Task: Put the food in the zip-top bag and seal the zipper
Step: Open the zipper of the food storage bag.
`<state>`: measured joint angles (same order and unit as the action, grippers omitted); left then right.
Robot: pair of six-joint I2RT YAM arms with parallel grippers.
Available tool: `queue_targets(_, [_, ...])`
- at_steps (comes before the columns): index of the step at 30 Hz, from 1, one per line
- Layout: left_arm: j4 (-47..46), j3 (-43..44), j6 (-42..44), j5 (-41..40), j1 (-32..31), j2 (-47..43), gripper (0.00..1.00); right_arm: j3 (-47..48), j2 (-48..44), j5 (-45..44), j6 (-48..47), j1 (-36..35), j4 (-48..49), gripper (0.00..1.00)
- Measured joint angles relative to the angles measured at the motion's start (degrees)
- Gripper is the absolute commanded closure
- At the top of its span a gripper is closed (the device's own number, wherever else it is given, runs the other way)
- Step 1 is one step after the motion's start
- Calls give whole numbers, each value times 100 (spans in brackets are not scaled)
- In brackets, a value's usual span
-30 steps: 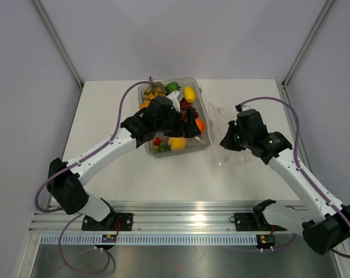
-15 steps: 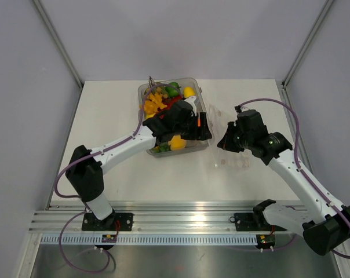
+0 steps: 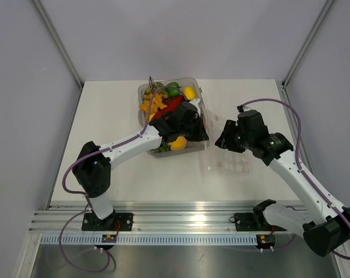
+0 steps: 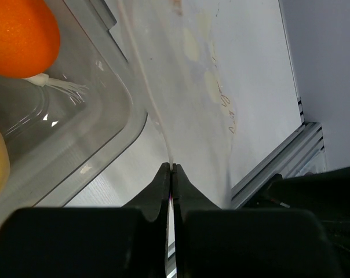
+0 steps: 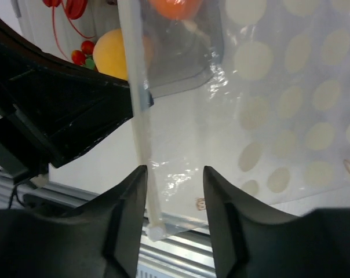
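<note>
The zip-top bag point(image 3: 230, 165), clear with white dots, hangs from my left gripper, right of the tray. My left gripper point(image 4: 172, 168) is shut on the thin edge of the bag point(image 4: 204, 87); in the top view the left gripper point(image 3: 193, 132) sits at the tray's right wall. My right gripper point(image 5: 174, 171) stands open above the dotted bag point(image 5: 279, 116), with the zipper point(image 5: 137, 104) running past its left finger. From above, the right gripper point(image 3: 224, 142) hovers by the bag's left end. The food point(image 3: 169, 98) fills the tray; an orange point(image 4: 18, 35) shows through its wall.
The rigid clear tray point(image 3: 203, 104) stands at the table's back middle, and its corner point(image 4: 105, 116) is just left of my left fingers. A metal rail point(image 3: 192, 211) runs along the near table edge. Grey walls close in the table's sides.
My left gripper moved right from over the tray to the bag's edge and shut on it. The right gripper opened and let go of the bag, which now hangs from the left one.
</note>
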<state>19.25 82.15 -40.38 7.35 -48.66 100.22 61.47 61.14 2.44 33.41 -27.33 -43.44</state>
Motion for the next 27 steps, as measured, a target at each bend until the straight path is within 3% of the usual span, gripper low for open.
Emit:
queue_targets(1, [-24, 0, -2, 26, -2, 0, 100, 9, 31, -52, -9, 0, -7, 40])
queue_targets(5, [-52, 0, -20, 103, -2, 0, 100, 197, 291, -291, -55, 0, -114, 36])
queue_targets(20, [-98, -85, -63, 151, -2, -81, 100, 780, 1086, -761, -188, -442, -146, 39])
queue_targets(27, [-94, -240, -63, 164, 4, -245, 100, 1075, 1672, -1128, -205, -503, -201, 45])
